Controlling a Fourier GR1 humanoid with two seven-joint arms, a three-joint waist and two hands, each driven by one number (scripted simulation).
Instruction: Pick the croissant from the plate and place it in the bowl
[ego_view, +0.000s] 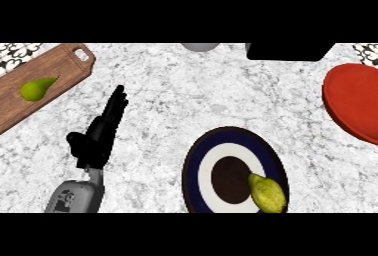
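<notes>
Nearest you, the plate (193, 172) with its dark blue rim, white ring and dark centre lies on the marbled grey-white desk (177, 95), and on its right side rests a yellow-green, pear-shaped item (267, 193) where the task expects a croissant. Your left hand (97, 135) lies well apart to its left, fingers (116, 102) straight, together and holding nothing. Farther off, a smooth red bowl (353, 102) sits at the right edge, and a wooden cutting board (44, 80) carries a green pear (37, 89) at far left
</notes>
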